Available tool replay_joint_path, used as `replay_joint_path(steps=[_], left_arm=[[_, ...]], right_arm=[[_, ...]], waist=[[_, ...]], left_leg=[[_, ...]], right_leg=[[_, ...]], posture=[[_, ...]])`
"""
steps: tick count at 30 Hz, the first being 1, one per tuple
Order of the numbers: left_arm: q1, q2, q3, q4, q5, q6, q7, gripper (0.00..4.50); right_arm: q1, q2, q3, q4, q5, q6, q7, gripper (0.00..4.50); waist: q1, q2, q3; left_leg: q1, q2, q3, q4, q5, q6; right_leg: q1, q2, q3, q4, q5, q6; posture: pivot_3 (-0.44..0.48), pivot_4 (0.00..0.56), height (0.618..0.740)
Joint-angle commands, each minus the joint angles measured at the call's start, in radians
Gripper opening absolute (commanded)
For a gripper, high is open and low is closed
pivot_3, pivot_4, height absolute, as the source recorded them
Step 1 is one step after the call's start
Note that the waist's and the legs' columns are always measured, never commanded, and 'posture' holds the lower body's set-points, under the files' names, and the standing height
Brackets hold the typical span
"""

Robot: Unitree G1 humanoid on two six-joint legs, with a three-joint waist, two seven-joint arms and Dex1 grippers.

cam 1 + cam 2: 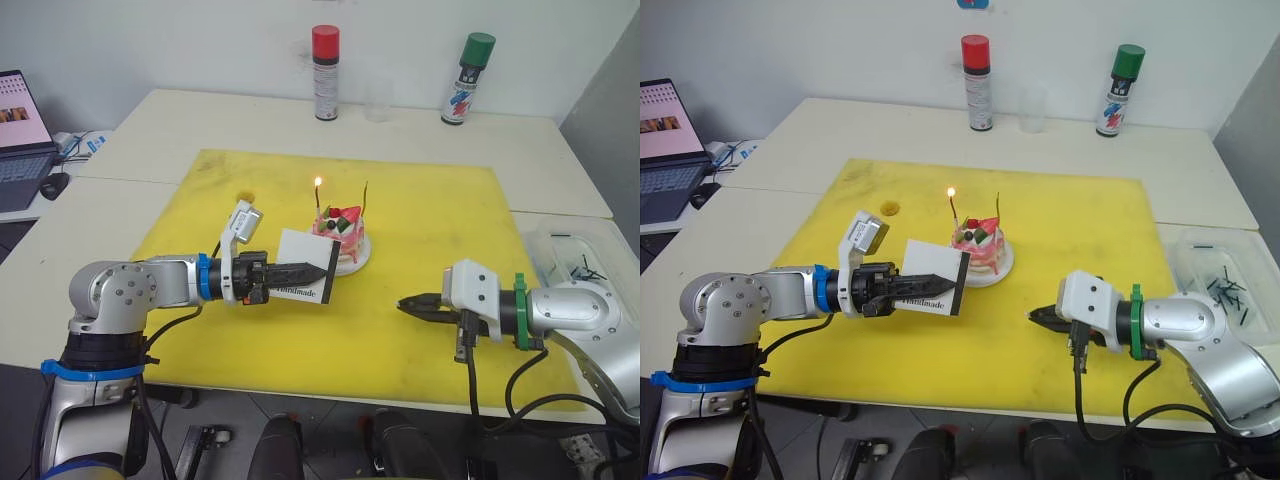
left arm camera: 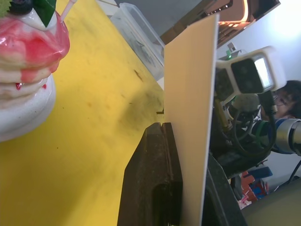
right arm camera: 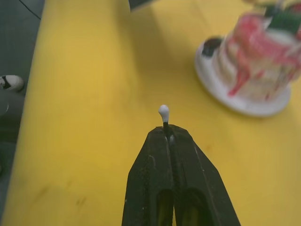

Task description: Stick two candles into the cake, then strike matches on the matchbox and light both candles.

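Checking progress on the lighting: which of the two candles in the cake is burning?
The candle on the robot's left carries a flame; the other candle has a dark, unlit tip.

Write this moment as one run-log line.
left pincer: shut on matchbox | right pincer: shut on unlit match | cake: two candles in, left candle lit

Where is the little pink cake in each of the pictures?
Left eye view: the cake sits mid-picture on the yellow mat, just behind the matchbox.
Right eye view: mid-picture again, behind the matchbox.
Left wrist view: it shows large at one edge.
Right wrist view: blurred, on its white plate, beyond the held match.
Shared landmark: the yellow mat under the cake.
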Motion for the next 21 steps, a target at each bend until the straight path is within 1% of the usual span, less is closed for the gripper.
replay_joint_path(steps=[1,7,9,11,12,14,15,17,19,21], left_arm=[[-0.003,-0.001,0.004,-0.041,-0.006,-0.017,-0.012,0.00],[0.006,-0.008,-0.004,-0.050,-0.004,-0.021,-0.007,0.00],[0.012,-0.009,-0.003,-0.056,-0.004,-0.021,-0.004,0.00],[0.018,-0.009,-0.001,-0.062,-0.007,-0.019,-0.001,0.00],[0.020,-0.007,0.001,-0.065,-0.009,-0.017,0.000,0.00],[0.026,-0.003,0.007,-0.069,-0.012,-0.013,0.005,0.00],[0.028,0.000,0.010,-0.071,-0.013,-0.011,0.007,0.00],[0.032,0.002,0.012,-0.072,-0.014,-0.009,0.009,0.00],[0.031,0.003,0.010,-0.072,-0.014,-0.007,0.011,0.00],[0.030,0.003,0.009,-0.071,-0.013,-0.006,0.011,0.00]], right_arm=[[-0.024,0.049,0.022,0.002,-0.020,0.081,-0.104,0.04],[-0.033,0.114,0.083,0.061,-0.071,0.073,-0.180,0.04],[-0.037,0.132,0.090,0.074,-0.087,0.062,-0.202,0.43],[-0.034,0.138,0.089,0.077,-0.096,0.048,-0.211,0.93],[-0.032,0.139,0.087,0.075,-0.100,0.043,-0.213,1.36],[-0.004,0.142,0.061,0.053,-0.085,0.016,-0.211,2.04],[0.012,0.147,0.046,0.043,-0.077,0.006,-0.216,2.31],[0.068,0.175,0.014,0.033,-0.059,-0.049,-0.228,2.31],[0.139,0.206,-0.008,0.059,-0.070,-0.140,-0.240,2.31],[0.173,0.225,-0.014,0.087,-0.084,-0.211,-0.240,2.31]], waist=[[-0.003,0.000,0.000],[-0.001,0.000,0.000],[-0.001,0.000,0.000],[-0.001,0.000,0.000],[-0.001,0.000,0.000],[0.000,0.000,0.000],[0.000,0.000,0.000],[0.000,0.000,0.000],[0.001,0.000,0.000],[0.001,0.000,0.000]], left_leg=[[0.000,0.000,0.000,0.000,0.000,0.000],[0.000,0.000,0.000,0.000,0.000,0.000],[0.000,0.000,0.000,0.000,0.000,0.000],[-0.001,0.000,0.000,-0.001,0.000,0.000],[-0.001,0.000,0.000,-0.001,0.000,0.000],[-0.001,0.000,0.000,-0.001,0.000,0.000],[-0.001,0.000,0.000,0.000,0.000,0.000],[-0.001,0.000,0.000,-0.001,0.000,0.000],[-0.001,0.000,0.000,-0.001,0.000,0.000],[-0.001,0.000,0.000,-0.001,0.000,0.000]], right_leg=[[0.000,0.000,0.000,0.000,0.000,0.000],[0.000,0.000,0.000,-0.001,0.000,0.000],[0.000,0.000,0.000,-0.001,0.000,0.000],[0.000,0.000,0.000,-0.001,0.000,0.000],[0.000,0.000,0.000,-0.001,0.000,0.000],[0.000,0.000,0.000,-0.001,0.000,0.000],[0.000,0.000,0.000,-0.001,0.000,0.000],[0.000,0.000,0.000,-0.001,0.000,0.000],[0.000,0.000,0.000,-0.001,0.000,0.000],[0.000,0.000,0.000,-0.001,0.000,0.000]], posture=[[0.000,0.150,0.689],[0.000,0.150,0.689],[0.000,0.150,0.689],[0.000,0.150,0.689],[0.000,0.150,0.689],[0.000,0.150,0.689],[0.000,0.150,0.689],[0.000,0.150,0.689],[0.000,0.150,0.689],[0.000,0.150,0.689]])
